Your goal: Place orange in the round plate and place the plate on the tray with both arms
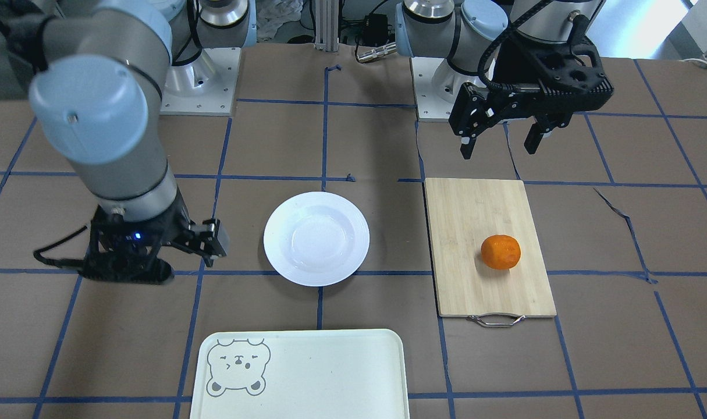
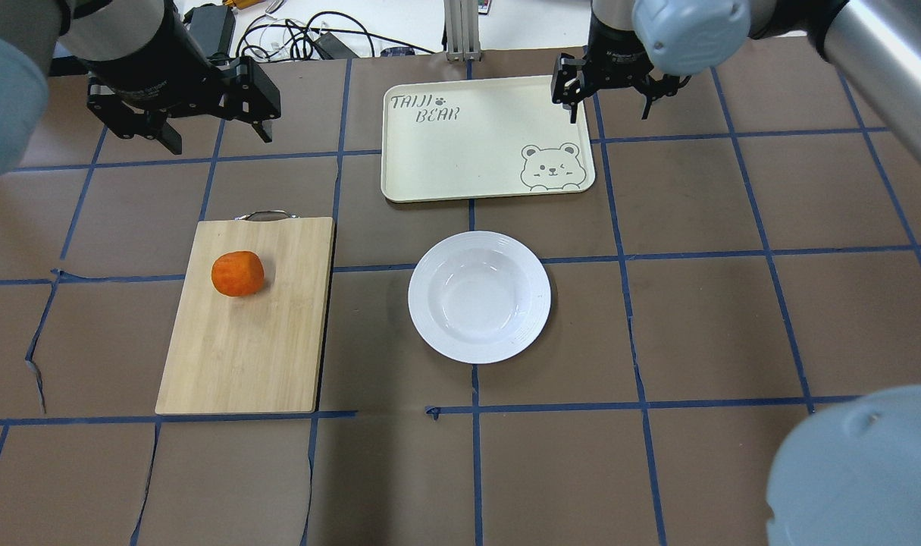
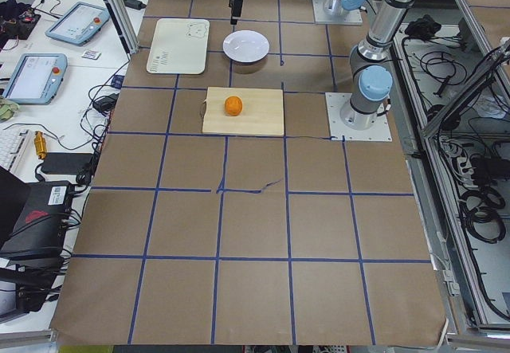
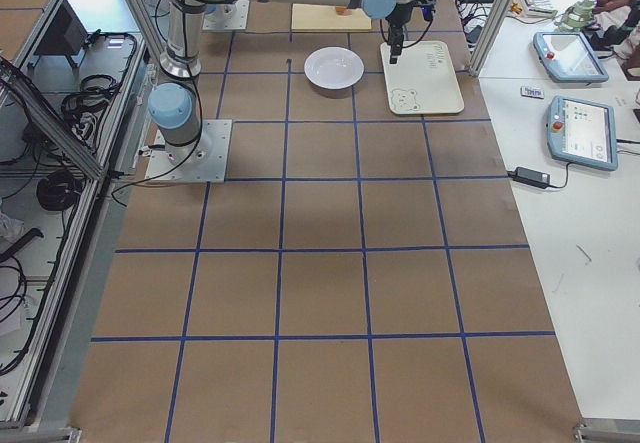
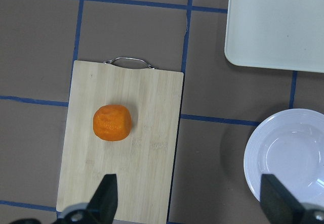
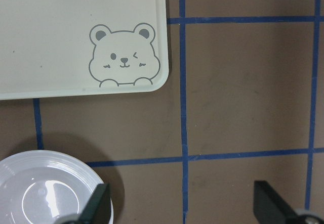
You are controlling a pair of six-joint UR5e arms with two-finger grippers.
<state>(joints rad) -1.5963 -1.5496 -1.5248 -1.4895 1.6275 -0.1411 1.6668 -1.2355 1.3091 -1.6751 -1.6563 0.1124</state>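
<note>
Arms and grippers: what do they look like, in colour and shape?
The left arm and the right arm are silver-grey tubes with rounded light-blue joint caps. The left gripper and the right gripper are black, with two slim fingers each. A ribbed black cable reaches the left wrist; a blue light shows at the right one.

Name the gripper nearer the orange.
Left. The left gripper hangs above the cutting board bearing the orange; the right gripper hangs beyond the round plate, near the tray.
</note>
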